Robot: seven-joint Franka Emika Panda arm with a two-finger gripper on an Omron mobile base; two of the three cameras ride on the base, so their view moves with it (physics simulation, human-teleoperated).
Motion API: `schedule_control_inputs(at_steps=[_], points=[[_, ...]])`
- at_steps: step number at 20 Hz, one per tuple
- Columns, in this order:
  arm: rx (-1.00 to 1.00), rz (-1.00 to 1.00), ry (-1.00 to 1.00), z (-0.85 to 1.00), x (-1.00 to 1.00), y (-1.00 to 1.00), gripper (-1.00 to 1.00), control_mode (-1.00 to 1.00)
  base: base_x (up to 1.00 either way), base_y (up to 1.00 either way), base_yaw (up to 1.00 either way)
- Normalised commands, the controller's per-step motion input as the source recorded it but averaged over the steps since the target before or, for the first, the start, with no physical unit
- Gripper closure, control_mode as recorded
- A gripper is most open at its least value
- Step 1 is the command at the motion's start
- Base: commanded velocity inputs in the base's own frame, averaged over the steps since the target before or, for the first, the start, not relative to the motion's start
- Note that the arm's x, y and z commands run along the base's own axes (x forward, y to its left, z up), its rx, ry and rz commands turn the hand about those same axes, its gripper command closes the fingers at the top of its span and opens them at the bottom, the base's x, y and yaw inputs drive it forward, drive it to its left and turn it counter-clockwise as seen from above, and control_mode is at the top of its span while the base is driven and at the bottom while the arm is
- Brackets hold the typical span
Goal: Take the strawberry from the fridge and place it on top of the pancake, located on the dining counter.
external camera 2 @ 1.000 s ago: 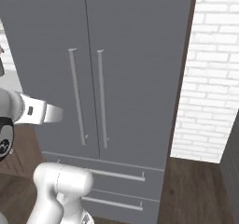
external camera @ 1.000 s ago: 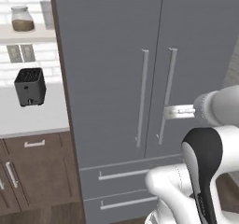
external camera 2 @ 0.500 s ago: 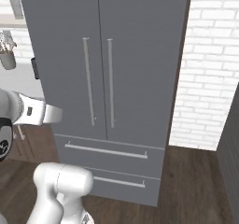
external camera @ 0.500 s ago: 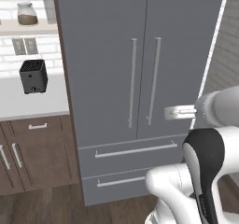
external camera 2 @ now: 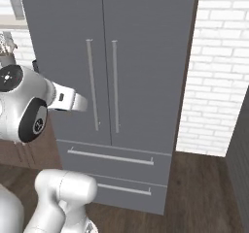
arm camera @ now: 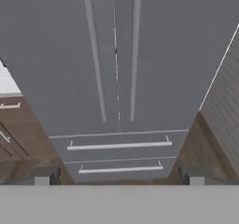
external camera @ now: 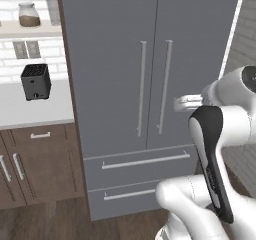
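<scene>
Jaws spread wide, gripping nothing: two dark fingertips [arm camera: 42, 176] at either side of hand view's bottom edge. Fridge [external camera: 150, 84] straight ahead of jaws, well apart, both doors shut. Twin vertical handles [arm camera: 114, 55] centred ahead of jaws; two drawers [arm camera: 119, 155] below them. Strawberry not visible; presumably behind doors. Step in hand, by judgement: approach and open door. Pick one handle, centre it between jaws, close squarely on bar, pull along door's arc.

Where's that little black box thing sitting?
In the left base view, the black box sits on the white wall counter, left of the closed fridge, below the jar.
</scene>
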Motion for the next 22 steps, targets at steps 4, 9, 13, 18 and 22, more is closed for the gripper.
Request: schedule_control_inputs(at_steps=[4,9,13,18,22], points=[[-0.01,0.00,0.08,-0.04,1.00,-0.07,-1.00,-1.00,0.00,0.00,0.00],[-0.03,-0.02,0.00,-0.09,0.84,-0.03,-1.00,-1.00,0.00,0.00,0.00],[0.00,0.00,0.00,-0.01,0.59,-0.21,-1.00,-1.00,0.00,0.00,0.00],[-0.01,0.00,0.00,-0.12,0.62,-0.13,-1.00,-1.00,0.00,0.00,0.00],[0.00,0.00,0.00,-0.24,0.53,-0.15,-1.00,-1.00,0.00,0.00,0.00]])
